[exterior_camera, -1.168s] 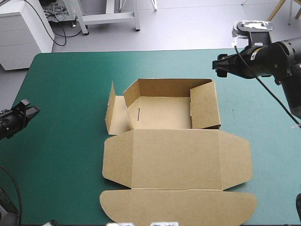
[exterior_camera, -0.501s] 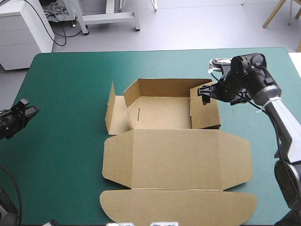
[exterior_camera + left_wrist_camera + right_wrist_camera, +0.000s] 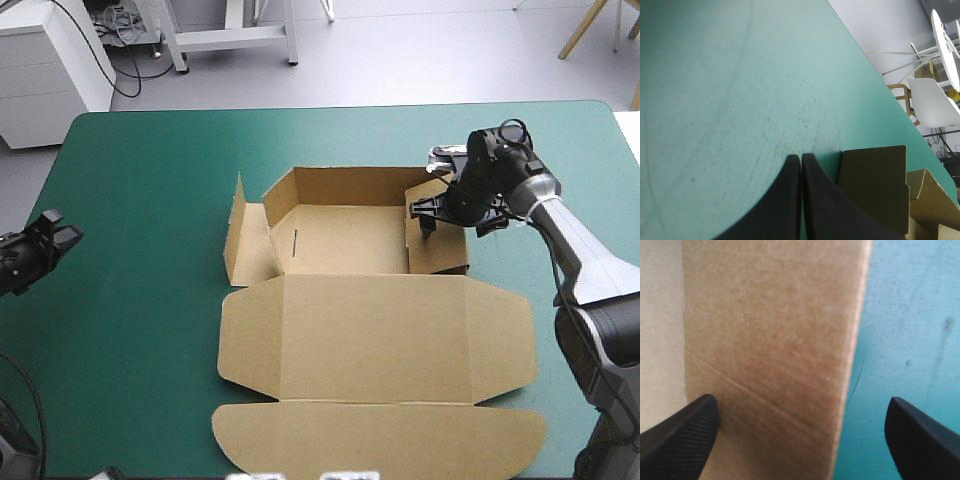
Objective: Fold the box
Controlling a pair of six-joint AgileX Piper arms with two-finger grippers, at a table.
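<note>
Left pincer [image 3: 800, 157] closed, right pincer [image 3: 801, 402] spread wide

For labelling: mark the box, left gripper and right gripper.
box [image 3: 375, 335], high view, flat lid panel.
left gripper [image 3: 800, 159], left wrist view, meeting fingertips.
right gripper [image 3: 801, 402], right wrist view, midway between open fingers.

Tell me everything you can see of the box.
The box is brown board, half-formed, lying on the teal-green cover. Its far and right walls stand raised; the left side flap stands splayed outward. The lid lies flat toward the near edge, with side ears and a rounded end flap. The right tool, open, straddles the right wall; contact cannot be told.
</note>
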